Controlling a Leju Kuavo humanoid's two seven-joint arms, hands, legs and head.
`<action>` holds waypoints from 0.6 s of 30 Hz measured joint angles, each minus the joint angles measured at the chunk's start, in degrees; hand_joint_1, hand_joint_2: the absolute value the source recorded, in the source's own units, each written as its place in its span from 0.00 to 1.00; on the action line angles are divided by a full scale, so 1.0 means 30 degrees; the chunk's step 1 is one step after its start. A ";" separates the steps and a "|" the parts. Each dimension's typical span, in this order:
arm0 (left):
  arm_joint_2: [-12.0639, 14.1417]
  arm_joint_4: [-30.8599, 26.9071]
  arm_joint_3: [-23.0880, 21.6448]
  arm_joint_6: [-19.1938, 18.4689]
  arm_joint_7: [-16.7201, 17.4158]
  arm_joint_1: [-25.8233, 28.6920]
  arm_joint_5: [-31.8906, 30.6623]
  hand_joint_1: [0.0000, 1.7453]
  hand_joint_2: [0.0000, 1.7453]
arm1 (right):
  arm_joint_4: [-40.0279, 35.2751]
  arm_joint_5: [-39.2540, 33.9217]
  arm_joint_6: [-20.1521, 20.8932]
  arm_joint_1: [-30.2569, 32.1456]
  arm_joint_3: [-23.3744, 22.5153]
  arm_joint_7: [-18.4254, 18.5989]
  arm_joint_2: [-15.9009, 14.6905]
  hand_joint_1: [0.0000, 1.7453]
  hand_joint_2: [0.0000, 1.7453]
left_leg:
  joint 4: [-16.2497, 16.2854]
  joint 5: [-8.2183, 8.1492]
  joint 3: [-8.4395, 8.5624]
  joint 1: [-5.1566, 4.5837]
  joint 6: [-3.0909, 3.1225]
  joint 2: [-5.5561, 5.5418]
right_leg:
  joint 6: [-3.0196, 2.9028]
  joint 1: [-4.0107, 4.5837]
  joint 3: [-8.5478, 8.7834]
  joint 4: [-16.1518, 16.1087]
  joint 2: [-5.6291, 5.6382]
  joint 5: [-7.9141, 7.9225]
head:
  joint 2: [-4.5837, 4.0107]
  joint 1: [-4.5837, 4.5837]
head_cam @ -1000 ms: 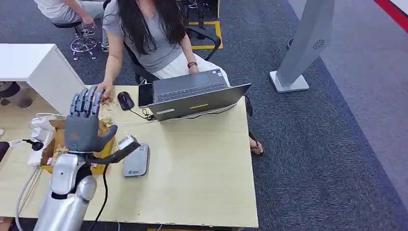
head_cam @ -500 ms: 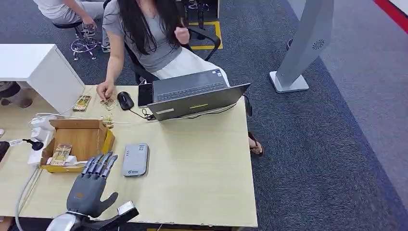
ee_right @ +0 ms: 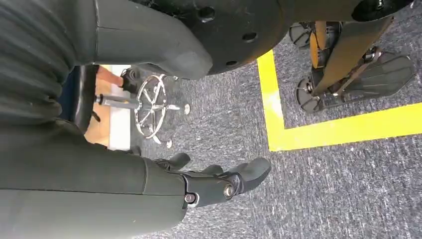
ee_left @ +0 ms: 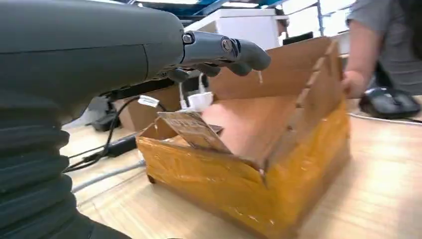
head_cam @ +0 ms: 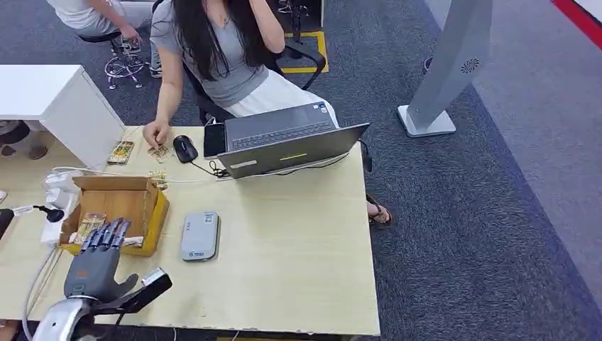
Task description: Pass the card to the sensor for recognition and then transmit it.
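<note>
Grey carpet surrounds your pale wooden worktop [head_cam: 298,241], where a person [head_cam: 213,50] sits at an open laptop [head_cam: 284,142] with one hand beside a black mouse [head_cam: 185,148]. Your left hand [head_cam: 96,266] hovers with fingers spread and empty at the near edge of the cardboard box [head_cam: 124,206]. A card [head_cam: 90,224] lies inside that box, leaning against its near wall just ahead of your fingertips. The grey sensor [head_cam: 199,236] rests flat on the worktop just right of the box. Your right hand [ee_right: 214,181] hangs over the carpet, fingers extended and holding nothing.
</note>
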 joint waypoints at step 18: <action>-0.0976 0.1907 0.3234 0.0248 -0.0386 -0.1434 0.0051 0.00 1.00 | 0.0000 0.0524 0.0073 -0.0002 0.0000 0.0000 -0.0007 0.00 1.00 | 0.0001 0.0000 -0.0003 0.0003 -0.0001 0.0002 | -0.0004 0.0004 -0.0004 -0.0001 0.0004 0.0003 | 0.0000 0.0000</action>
